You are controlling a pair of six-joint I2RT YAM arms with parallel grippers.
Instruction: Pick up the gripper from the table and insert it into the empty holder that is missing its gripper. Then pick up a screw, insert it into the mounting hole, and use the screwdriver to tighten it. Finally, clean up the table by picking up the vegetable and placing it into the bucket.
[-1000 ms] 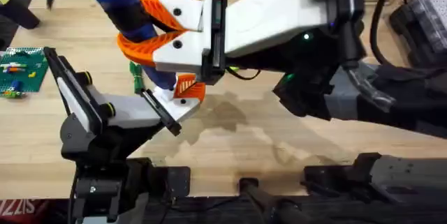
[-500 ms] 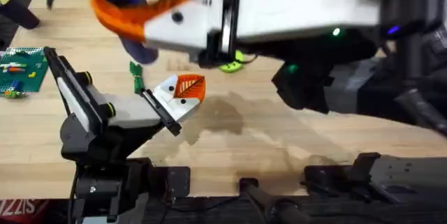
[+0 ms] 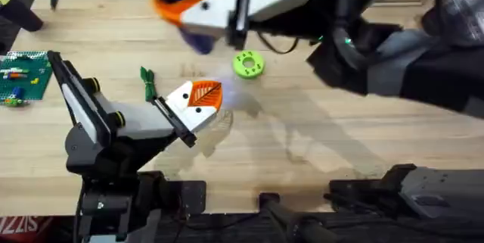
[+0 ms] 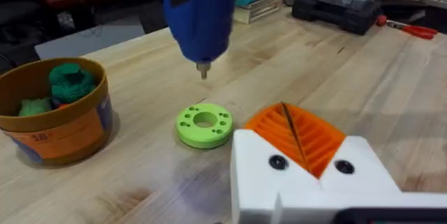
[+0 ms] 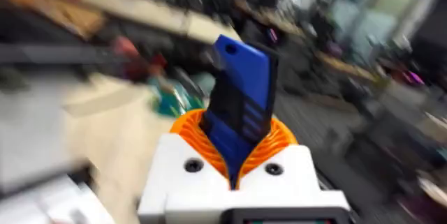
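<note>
I judge the screw-tightening step in hand: my right gripper (image 5: 234, 175) is clamped on the blue screwdriver (image 4: 199, 15), high at upper centre of the overhead frame, its tip above the green ring (image 3: 248, 65). My left gripper (image 4: 307, 151) shows its pads (image 4: 297, 137) pressed together on nothing at centre-left. Next I need the tip lowered squarely; the vegetable (image 3: 147, 82) lies left of that gripper, the bucket (image 4: 52, 123) beyond the ring.

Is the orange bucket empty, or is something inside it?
Not empty. In the left wrist view, the bucket holds green toy pieces; whether the vegetable is among them, I cannot tell.
</note>
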